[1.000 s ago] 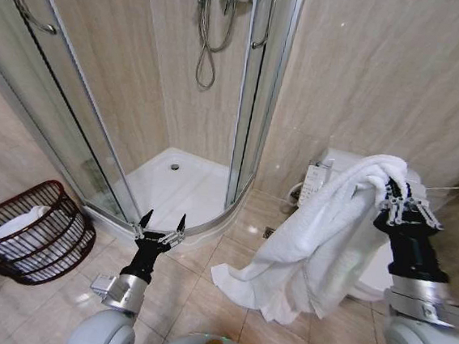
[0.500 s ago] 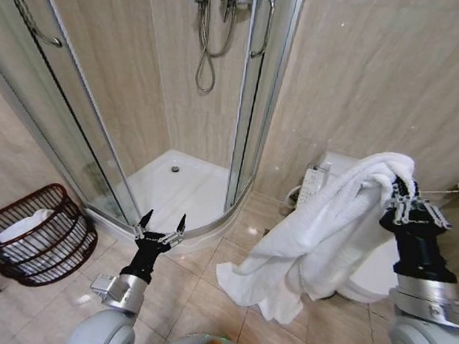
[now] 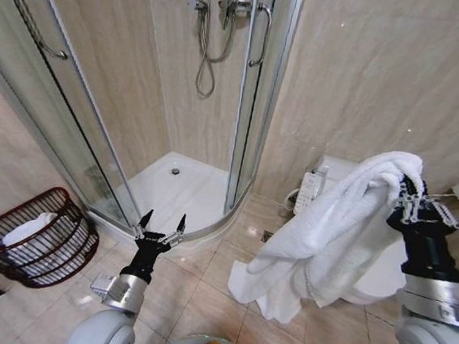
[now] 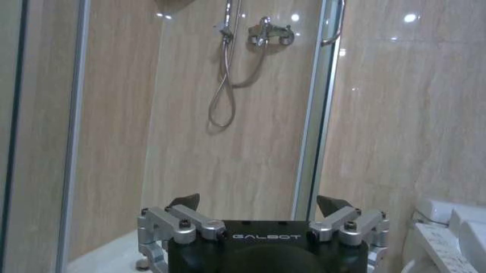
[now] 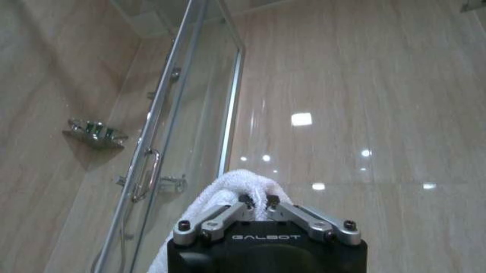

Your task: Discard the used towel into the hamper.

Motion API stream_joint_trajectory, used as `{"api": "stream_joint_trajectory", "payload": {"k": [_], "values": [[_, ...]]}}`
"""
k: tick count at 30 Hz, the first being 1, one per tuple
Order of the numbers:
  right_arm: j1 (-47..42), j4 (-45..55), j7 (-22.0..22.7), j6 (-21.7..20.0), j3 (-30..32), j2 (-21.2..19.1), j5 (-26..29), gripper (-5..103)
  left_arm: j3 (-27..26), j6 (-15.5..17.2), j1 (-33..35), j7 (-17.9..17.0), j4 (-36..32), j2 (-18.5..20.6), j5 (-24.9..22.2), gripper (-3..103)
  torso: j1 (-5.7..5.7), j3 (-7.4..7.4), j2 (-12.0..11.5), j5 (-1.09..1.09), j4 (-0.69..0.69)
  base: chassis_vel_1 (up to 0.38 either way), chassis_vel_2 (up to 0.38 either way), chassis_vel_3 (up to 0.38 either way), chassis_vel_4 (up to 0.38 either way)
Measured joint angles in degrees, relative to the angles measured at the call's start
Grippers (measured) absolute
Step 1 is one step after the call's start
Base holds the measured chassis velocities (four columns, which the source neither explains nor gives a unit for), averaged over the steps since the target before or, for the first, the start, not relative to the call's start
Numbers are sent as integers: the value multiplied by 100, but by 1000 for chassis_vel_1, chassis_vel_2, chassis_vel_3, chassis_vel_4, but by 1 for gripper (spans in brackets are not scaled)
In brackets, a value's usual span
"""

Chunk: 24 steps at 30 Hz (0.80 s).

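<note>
While a glass shower stall (image 3: 130,105) fills the corner ahead, a big white towel (image 3: 329,230) hangs over the toilet (image 3: 375,267), pinched at its top by the right gripper (image 3: 410,197). Low on the floor at far left sits the hamper (image 3: 28,238), tilted. Between them, the left gripper (image 3: 161,229) points forward, fingers spread and empty.
</note>
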Motion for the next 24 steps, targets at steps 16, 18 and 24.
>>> {"api": "stream_joint_trajectory", "payload": {"k": [16,18,24], "values": [[95,0,75,51,46,-233,130,4,0,0,0,0,0,0,0,100,148,222,370,0,0,0,0,0,0],[113,0,59,51,71,-284,164,4,0,0,0,0,0,0,0,100,163,239,403,0,0,0,0,0,0],[249,0,78,200,33,-503,242,4,0,0,0,0,0,0,0,100,213,328,540,0,1,0,0,0,0]]}}
